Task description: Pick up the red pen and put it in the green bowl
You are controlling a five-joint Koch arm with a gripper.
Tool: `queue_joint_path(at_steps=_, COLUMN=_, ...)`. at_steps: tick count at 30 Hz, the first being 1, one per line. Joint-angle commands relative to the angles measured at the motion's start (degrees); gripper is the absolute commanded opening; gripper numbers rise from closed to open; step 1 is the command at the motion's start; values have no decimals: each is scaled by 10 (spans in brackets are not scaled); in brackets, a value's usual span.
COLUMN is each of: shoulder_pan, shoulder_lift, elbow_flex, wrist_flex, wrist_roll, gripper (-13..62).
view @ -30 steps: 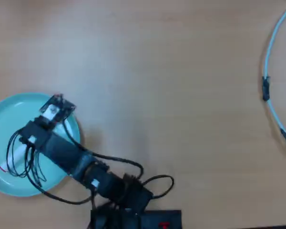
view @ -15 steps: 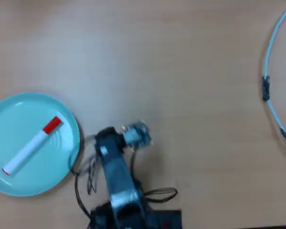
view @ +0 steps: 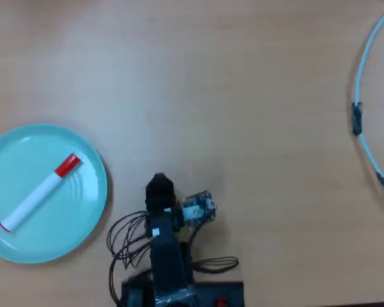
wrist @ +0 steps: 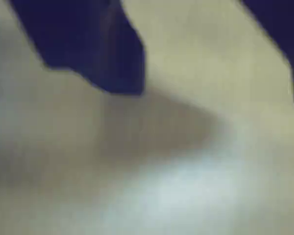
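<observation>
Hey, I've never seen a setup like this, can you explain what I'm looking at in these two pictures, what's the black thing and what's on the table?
The black thing is a small robot arm with a gripper, seen from a camera overhead. On the wooden table sits a green bowl with a red pen lying inside it. A thin light-blue hoop curves in at the right edge. The blurry picture comes from a camera on the arm's wrist: its dark jaws stand apart over bare table, holding nothing.

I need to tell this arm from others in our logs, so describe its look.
The arm is black and boxy, with thin black cables looping loosely off its side. A small light-coloured part sits beside the wrist. In the blurred wrist view, the gripper shows as two dark blue-black fingers.
</observation>
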Motion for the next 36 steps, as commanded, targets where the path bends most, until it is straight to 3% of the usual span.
queue_joint_path(at_steps=1, shoulder_pan=18, shoulder_lift=53, elbow_flex=4, wrist_flex=-23, wrist_roll=16, gripper=325)
queue_joint_path(at_steps=9, shoulder_pan=125, shoulder_lift=52, elbow_flex=61, wrist_flex=-25, wrist_roll=12, gripper=325)
queue_joint_path(at_steps=19, shoulder_pan=120, shoulder_lift=52, elbow_flex=181, wrist_flex=-62, wrist_roll=18, gripper=325)
queue_joint_path(at_steps=36, shoulder_pan=120, shoulder_lift=52, elbow_flex=180, wrist_flex=-62, wrist_roll=18, gripper=325)
